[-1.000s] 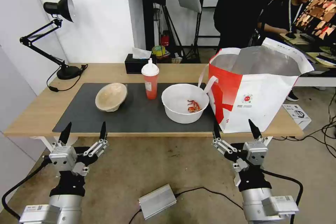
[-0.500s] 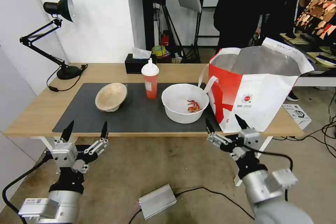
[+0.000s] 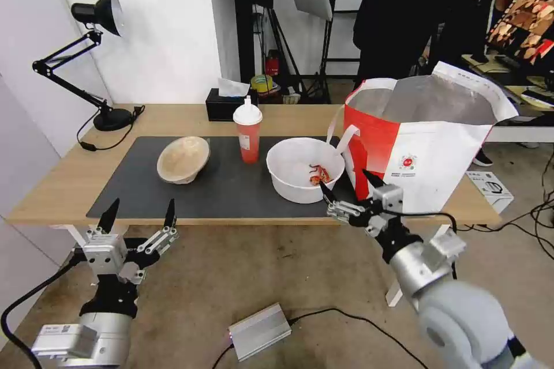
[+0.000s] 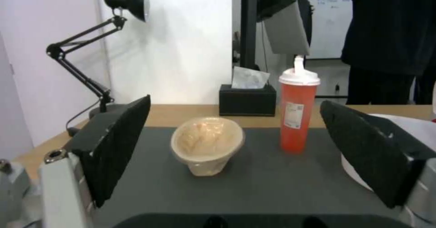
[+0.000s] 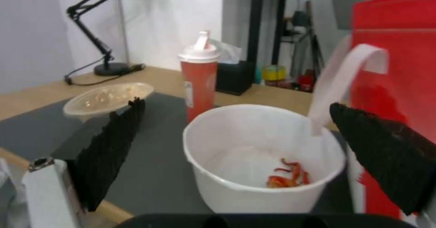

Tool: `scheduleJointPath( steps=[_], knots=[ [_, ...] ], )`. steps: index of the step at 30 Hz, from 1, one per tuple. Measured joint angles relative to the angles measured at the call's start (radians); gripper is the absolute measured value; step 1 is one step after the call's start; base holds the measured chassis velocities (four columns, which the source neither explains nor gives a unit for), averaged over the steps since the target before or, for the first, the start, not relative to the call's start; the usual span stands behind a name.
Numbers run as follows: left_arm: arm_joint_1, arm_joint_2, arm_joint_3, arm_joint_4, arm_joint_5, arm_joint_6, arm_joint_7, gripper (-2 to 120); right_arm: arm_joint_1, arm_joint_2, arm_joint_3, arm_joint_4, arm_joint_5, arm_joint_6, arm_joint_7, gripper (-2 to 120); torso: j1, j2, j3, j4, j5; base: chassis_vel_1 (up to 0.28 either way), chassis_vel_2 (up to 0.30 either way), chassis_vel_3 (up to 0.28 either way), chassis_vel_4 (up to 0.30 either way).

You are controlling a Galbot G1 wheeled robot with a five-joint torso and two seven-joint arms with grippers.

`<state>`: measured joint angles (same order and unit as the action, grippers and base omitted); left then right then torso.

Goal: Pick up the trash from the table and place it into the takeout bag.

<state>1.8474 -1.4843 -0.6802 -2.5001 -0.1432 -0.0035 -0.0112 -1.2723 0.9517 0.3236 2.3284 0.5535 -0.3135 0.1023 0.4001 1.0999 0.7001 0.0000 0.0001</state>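
Note:
A white bowl with orange scraps sits on the dark mat of the table, close against the red-and-white takeout bag. To its left stand a red cup with a white lid and a tilted beige pulp bowl. My right gripper is open at the table's front edge, just before the white bowl and beside the bag's strap handle. My left gripper is open below the front edge, facing the beige bowl and the cup.
A black desk lamp stands at the back left and a black tissue box behind the cup. On the floor lie a silver box, cables and a small white box. People stand behind the bag.
My right gripper has moved left and forward, from below the bag's front corner to the table edge by the white bowl. The left arm has barely moved.

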Motion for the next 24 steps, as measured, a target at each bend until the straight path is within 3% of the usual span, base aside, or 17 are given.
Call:
scheduleJointPath(
  steps=[5, 24],
  knots=[
    [0.005, -0.021, 0.000, 0.000, 0.015, -0.012, 0.000, 100, 0.104, -0.041, -0.090, -0.048, 0.044, -0.020, 0.030, 100, 0.000, 0.000, 0.000, 0.0000, 0.0001, 0.000, 0.000, 0.000, 0.000],
    [0.022, -0.040, -0.011, 0.000, 0.031, -0.029, -0.001, 100, 0.452, -0.085, -0.333, -0.208, 0.173, -0.109, 0.076, 100, 0.000, 0.000, 0.000, 0.0000, -0.0001, 0.000, 0.000, 0.000, 0.000]
  ],
)
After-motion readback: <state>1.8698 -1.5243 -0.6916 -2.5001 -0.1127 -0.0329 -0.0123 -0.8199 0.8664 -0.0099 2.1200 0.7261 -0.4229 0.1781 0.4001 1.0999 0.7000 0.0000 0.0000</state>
